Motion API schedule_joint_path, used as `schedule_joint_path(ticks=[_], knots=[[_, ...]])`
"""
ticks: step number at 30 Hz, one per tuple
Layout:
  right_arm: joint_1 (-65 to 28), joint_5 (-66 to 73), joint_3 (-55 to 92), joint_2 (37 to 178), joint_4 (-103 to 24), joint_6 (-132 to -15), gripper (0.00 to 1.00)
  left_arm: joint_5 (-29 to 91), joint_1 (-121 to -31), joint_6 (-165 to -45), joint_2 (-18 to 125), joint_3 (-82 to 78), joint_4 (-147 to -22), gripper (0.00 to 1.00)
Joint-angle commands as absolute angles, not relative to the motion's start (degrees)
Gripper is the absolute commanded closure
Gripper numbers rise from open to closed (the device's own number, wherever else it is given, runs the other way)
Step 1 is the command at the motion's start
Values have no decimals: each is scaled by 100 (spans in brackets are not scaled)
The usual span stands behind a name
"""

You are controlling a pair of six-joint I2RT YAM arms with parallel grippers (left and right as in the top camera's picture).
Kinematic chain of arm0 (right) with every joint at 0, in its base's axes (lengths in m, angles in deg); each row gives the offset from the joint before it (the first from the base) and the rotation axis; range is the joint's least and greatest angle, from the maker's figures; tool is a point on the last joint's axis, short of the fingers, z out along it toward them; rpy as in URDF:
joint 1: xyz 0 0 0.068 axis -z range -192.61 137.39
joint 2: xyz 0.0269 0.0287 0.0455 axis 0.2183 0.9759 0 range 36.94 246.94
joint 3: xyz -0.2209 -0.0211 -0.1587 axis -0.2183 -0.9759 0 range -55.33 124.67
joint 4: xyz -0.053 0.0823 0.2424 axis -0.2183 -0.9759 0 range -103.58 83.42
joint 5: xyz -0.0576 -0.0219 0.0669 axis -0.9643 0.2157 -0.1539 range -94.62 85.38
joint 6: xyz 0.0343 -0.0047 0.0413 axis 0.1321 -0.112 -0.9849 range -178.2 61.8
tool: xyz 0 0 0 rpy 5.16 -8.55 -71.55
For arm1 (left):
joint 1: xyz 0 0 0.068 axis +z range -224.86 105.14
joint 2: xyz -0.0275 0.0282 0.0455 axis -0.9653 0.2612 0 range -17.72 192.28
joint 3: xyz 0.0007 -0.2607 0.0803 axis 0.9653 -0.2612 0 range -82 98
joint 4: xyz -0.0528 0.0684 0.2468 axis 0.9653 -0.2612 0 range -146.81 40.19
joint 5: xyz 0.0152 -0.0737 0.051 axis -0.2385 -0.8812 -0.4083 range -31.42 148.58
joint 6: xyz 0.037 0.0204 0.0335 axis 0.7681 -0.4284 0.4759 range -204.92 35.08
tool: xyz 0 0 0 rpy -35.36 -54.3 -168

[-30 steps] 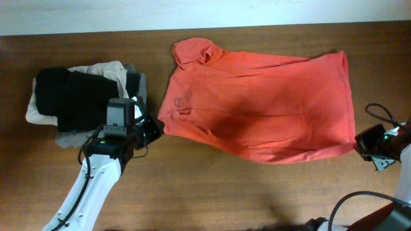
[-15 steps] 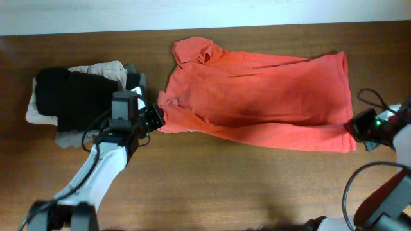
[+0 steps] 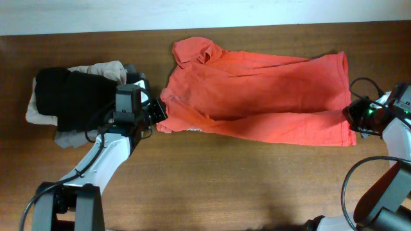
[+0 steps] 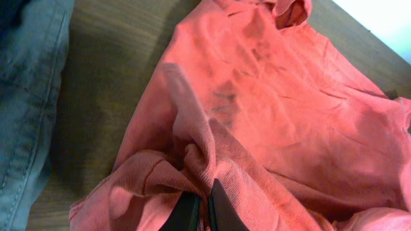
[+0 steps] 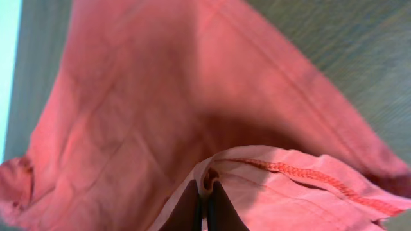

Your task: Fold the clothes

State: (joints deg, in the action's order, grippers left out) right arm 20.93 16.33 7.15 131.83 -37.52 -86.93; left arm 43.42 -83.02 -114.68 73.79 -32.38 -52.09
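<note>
Red-orange T-shirt (image 3: 257,96) lies lengthwise across the far half of the bench (image 3: 225,186), collar end to your left, hem end to your right. Your left hand (image 3: 157,111) is clamped on a bunched fold of fabric at the collar end. Your right hand (image 3: 353,115) is pinched tight on the stitched hem edge. A long crease runs between the two grips. The stack of black, beige and grey garments (image 3: 77,96) sits just left of the left hand.

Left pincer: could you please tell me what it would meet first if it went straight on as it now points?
The left pincer, shut on a bunched edge of the red-orange T-shirt, points across the garment, so it would probably meet more shirt fabric first.
</note>
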Motion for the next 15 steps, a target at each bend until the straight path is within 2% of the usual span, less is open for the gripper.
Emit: schedule_joint_path(ticks=[1, 12, 15], knots=[[2078, 1024, 828, 13199, -3666, -8921, 96, 4342, -8311, -11347, 7412, -3104, -5194, 99], [2078, 888, 828, 13402, -3362, -8921, 96, 4515, -8407, -11345, 7427, -3104, -5111, 98], [2078, 886, 828, 13531, -3338, -8921, 96, 4620, -8558, -11304, 7458, -3104, -4982, 91]])
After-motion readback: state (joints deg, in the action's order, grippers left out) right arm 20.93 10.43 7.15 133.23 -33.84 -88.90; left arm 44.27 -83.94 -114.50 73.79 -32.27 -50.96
